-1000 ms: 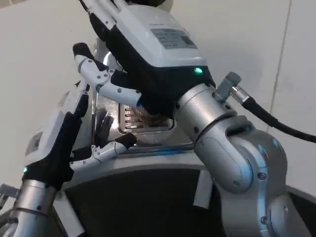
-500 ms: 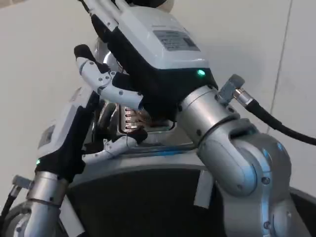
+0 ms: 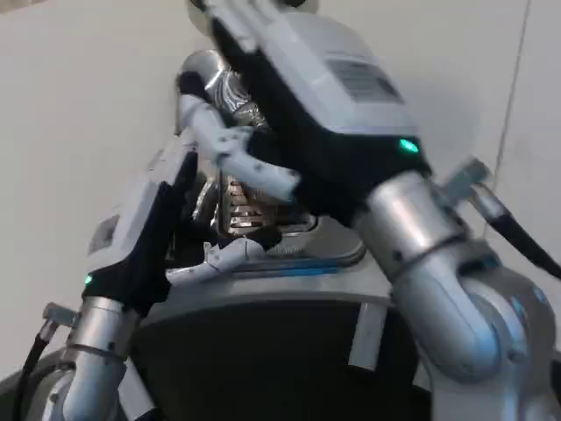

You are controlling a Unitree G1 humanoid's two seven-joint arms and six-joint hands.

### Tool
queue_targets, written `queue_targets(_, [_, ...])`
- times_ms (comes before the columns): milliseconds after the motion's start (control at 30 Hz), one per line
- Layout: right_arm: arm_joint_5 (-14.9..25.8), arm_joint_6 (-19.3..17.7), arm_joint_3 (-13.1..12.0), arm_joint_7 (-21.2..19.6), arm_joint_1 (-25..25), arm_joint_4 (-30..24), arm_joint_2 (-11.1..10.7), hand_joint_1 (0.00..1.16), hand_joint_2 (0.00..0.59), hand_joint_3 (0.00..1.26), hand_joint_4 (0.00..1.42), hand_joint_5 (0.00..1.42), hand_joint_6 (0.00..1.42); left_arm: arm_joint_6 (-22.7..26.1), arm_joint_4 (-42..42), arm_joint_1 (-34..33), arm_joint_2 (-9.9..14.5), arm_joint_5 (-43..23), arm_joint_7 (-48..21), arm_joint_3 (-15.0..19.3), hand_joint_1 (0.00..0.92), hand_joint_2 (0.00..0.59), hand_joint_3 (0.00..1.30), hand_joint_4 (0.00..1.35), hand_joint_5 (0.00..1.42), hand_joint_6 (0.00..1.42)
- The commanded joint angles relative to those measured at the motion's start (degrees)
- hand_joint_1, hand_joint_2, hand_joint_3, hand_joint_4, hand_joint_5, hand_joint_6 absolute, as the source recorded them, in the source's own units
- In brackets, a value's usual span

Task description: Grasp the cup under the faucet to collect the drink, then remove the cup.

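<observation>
Cup hidden behind hands (image 3: 149,237).

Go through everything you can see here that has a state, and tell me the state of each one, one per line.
left hand: raised beside the machine, green light on at the wrist; whether it holds anything cannot be told.
right hand: raised across the machine's top, green light on; its grip is hidden.
drink machine: upright, a blue strip lit along its front edge.
drip grille: partly hidden behind the hands; nothing can be made out on it.
</observation>
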Motion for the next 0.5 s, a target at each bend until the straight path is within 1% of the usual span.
queue_targets(33, [-0.53, -2.66, -1.59, -5.05, 3.99, -3.86, 0.25, 0.15, 0.586, 0.00, 0.00, 0.00, 0.00, 0.40, 0.98, -0.87, -0.69, 0.14, 0.71, -0.51, 0.371, 0.059, 0.00, 0.00, 0.03, 0.05])
queue_targets(100, [-0.53, -3.06, -2.83, -6.84, 6.25, -6.01, 0.58, 0.16, 0.586, 0.00, 0.00, 0.00, 0.00, 0.47, 1.15, -1.16, -1.06, 0.11, 0.75, -0.70, 0.370, 0.059, 0.00, 0.00, 0.03, 0.05])
queue_targets(167, [-1.37, -3.76, -3.62, -7.58, 8.20, -8.58, 0.29, 0.16, 0.586, 0.00, 0.00, 0.00, 0.00, 0.56, 1.40, -1.43, -1.34, 0.06, 0.69, -0.82, 0.370, 0.059, 0.00, 0.00, 0.03, 0.05])
queue_targets(267, [-3.24, -4.17, -5.58, -5.54, 10.88, -13.21, -0.81, 0.16, 0.586, 0.00, 0.00, 0.00, 0.00, 0.77, 1.95, -2.05, -1.80, 0.24, 1.08, -0.89, 0.369, 0.059, 0.00, 0.00, 0.03, 0.05])
queue_targets(367, [-4.01, -4.29, -7.59, -3.23, 13.19, -16.00, -1.42, 0.17, 0.586, 0.00, 0.00, 0.00, 0.00, 0.91, 2.44, -2.62, -1.93, 0.57, 1.39, -1.08, 0.365, 0.061, 0.00, 0.00, 0.03, 0.05])
queue_targets(467, [-4.47, -5.35, -10.26, -1.57, 18.23, -19.48, -3.06, 0.17, 0.586, 0.00, 0.00, 0.00, 0.00, 1.15, 3.06, -3.23, -2.12, 0.90, 1.69, -1.32, 0.360, 0.062, 0.00, 0.00, 0.05, 0.06])
queue_targets(500, [-4.45, -5.87, -11.14, -1.10, 20.11, -20.53, -3.64, 0.20, 0.586, 0.00, 0.00, 0.00, 0.00, 1.19, 3.24, -3.35, -2.16, 0.98, 1.83, -1.38, 0.360, 0.062, 0.00, 0.00, 0.05, 0.06])
